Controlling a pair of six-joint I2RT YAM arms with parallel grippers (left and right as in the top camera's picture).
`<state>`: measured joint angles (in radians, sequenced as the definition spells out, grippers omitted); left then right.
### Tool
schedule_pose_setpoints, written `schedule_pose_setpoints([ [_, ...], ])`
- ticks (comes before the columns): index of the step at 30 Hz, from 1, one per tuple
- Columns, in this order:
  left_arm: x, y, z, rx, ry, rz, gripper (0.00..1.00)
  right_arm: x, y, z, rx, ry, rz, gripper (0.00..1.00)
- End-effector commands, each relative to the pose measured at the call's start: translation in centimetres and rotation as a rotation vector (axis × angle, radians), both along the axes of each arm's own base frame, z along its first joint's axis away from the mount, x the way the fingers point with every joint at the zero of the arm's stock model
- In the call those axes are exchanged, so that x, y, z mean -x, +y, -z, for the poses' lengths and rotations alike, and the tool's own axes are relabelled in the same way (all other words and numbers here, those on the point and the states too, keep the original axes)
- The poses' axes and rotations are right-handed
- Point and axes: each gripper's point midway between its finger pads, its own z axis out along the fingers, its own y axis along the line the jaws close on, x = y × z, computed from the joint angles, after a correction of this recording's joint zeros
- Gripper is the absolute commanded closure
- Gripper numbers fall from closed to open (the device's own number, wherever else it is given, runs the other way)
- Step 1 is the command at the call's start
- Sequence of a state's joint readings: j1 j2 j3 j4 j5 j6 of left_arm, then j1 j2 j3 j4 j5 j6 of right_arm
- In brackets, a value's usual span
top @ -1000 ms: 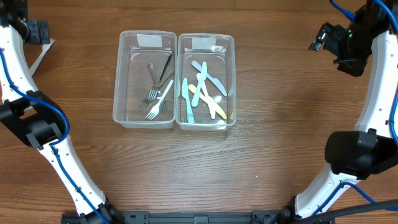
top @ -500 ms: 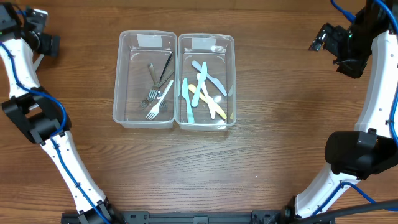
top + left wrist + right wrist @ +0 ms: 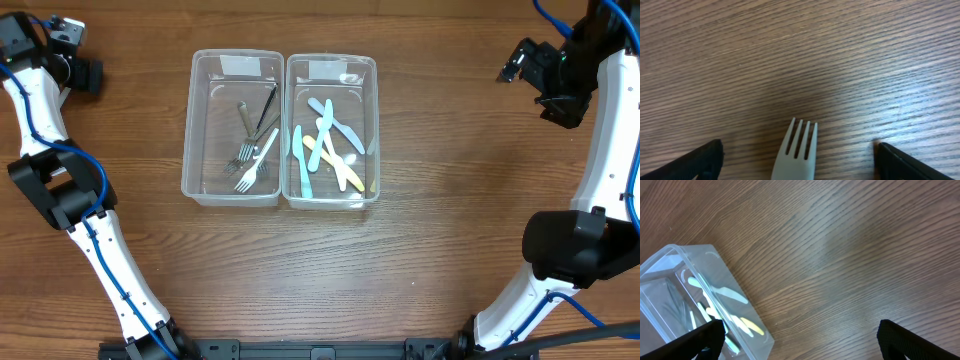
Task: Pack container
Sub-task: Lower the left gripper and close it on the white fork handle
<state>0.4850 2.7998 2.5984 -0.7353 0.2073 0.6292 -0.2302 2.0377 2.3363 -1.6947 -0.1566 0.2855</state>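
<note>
Two clear containers stand side by side. The left container (image 3: 190, 120) holds metal forks (image 3: 250, 155) and a dark utensil. Blue, yellow and white plastic knives (image 3: 325, 145) lie in the right container (image 3: 372, 120). My left gripper (image 3: 85, 75) is at the far left of the table. In the left wrist view it (image 3: 800, 167) is open, and a pale plastic fork (image 3: 799, 150) lies between the wide-apart fingers without touching them. My right gripper (image 3: 515, 65) hangs open and empty at the far right (image 3: 800, 342).
The right wrist view catches a corner of the right container (image 3: 747, 325) at lower left, over bare wood. The left arm's white links (image 3: 40, 110) run down the table's left edge, and the right arm (image 3: 610, 130) runs down the right edge.
My left gripper has swung a little right and toward the table's front, and the arm now covers the pale fork that showed on the table before. The right arm has not moved.
</note>
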Motion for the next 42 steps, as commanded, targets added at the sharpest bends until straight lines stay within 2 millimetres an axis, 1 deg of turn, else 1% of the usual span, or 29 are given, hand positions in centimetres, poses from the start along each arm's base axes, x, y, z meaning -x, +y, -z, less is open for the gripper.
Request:
schedule_pose_setpoints([
  [1, 1.3, -0.8, 5.5, 0.081, 0.085, -0.041, 0.09, 0.2, -0.1, -0.6, 0.008, -0.014, 0.01, 0.0],
  [7, 2.0, 0.4, 5.6, 0.194, 0.07, -0.169, 0.09, 0.1, -0.1, -0.6, 0.009, -0.017, 0.01, 0.0],
  [11, 3.0, 1.3, 6.3, 0.218, 0.088, -0.209, 0.09, 0.1, -0.1, -0.6, 0.009, -0.017, 0.01, 0.0],
  [16, 3.5, 1.1, 6.9, 0.23, 0.107, -0.21, 0.09, 0.1, -0.1, -0.6, 0.008, -0.017, 0.01, 0.0],
  [17, 3.6, 1.1, 6.9, 0.23, 0.108, -0.211, 0.11, 0.1, -0.1, -0.6, 0.008, -0.017, 0.011, 0.0],
  [19, 3.6, 1.1, 7.0, 0.231, 0.111, -0.211, 0.19, 0.1, -0.1, -0.6, 0.007, -0.016, 0.014, 0.0],
  [21, 3.6, 1.0, 7.0, 0.231, 0.113, -0.21, 0.25, 0.1, -0.1, -0.6, 0.007, -0.016, 0.014, 0.0],
  [23, 3.6, 1.0, 7.0, 0.226, 0.113, -0.201, 0.35, 0.1, -0.1, -0.6, 0.007, -0.015, 0.014, 0.0],
  [26, 3.7, 1.0, 7.0, 0.23, 0.114, -0.2, 0.45, 0.1, -0.1, -0.6, 0.006, -0.015, 0.018, 0.0],
  [31, 3.7, 0.9, 7.0, 0.231, 0.117, -0.201, 0.58, 0.1, -0.1, -0.6, 0.006, -0.015, 0.018, 0.0],
  [42, 3.9, 0.8, 7.2, 0.236, 0.127, -0.201, 0.7, 0.1, -0.1, -0.6, 0.004, -0.014, 0.025, 0.0],
])
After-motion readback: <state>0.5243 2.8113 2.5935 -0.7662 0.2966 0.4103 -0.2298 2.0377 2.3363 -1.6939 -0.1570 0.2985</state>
